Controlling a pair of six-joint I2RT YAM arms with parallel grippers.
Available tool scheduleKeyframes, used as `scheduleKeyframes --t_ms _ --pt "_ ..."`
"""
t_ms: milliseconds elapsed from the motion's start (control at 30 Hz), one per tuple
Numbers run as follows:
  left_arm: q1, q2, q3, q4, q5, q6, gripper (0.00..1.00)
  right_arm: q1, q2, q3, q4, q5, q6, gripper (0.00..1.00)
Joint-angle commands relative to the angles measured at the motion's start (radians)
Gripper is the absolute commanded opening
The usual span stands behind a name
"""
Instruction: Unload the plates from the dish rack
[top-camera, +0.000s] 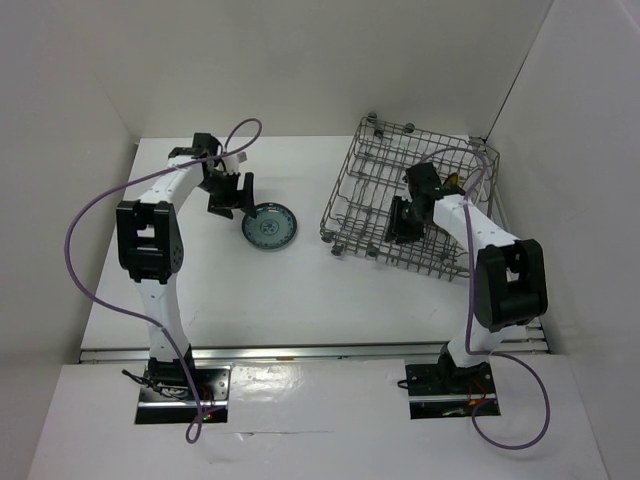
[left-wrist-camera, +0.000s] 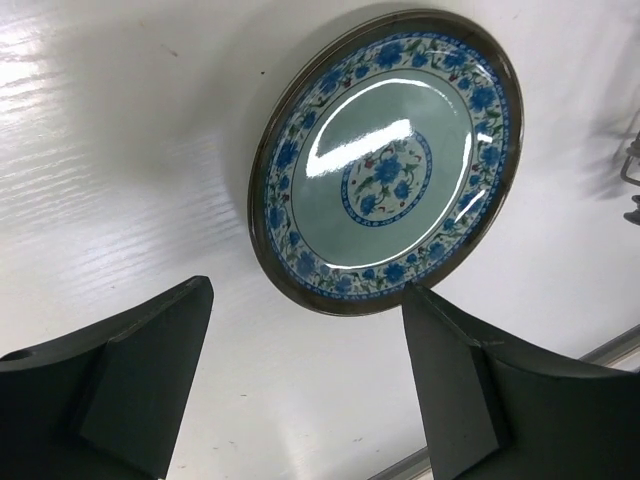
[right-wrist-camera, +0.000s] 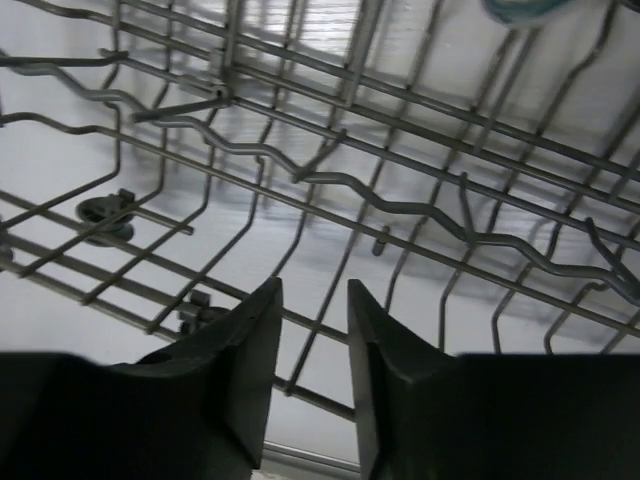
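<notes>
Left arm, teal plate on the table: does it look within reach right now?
Likely yes. The left gripper hangs open right by the plate, which lies flat on the table with nothing between them.

You see the teal patterned plate (left-wrist-camera: 385, 165) lying flat on the white table (left-wrist-camera: 120, 150), blue flowers ringing it inside a dark rim. Your left gripper (left-wrist-camera: 308, 290) hangs with fingers spread wide, the plate's near rim showing between their tips.

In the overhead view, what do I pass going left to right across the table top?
First the left tool, then the teal plate, then the dish rack.
</notes>
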Motion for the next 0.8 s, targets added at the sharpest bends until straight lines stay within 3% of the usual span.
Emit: scheduleKeyframes --t_ms 0,133,433,767 --pt "-0.01 -0.058 0.034 -0.035 0.014 0.02 0.9 -0.029 -0.047 -0.029 0.006 0.057 0.013 0.37" --pt "-0.01 -0.078 0.034 -0.035 0.015 0.02 0.9 -0.05 -0.067 -0.048 -0.043 0.108 0.024 0.25" --pt "-0.01 -0.096 0.015 -0.035 0.024 0.02 0.9 -0.141 -0.094 -0.128 -0.063 0.145 0.014 0.19" --pt "-0.01 -0.114 -0.004 -0.026 0.024 0.02 0.9 -0.383 -0.18 -0.145 -0.057 0.182 0.071 0.28"
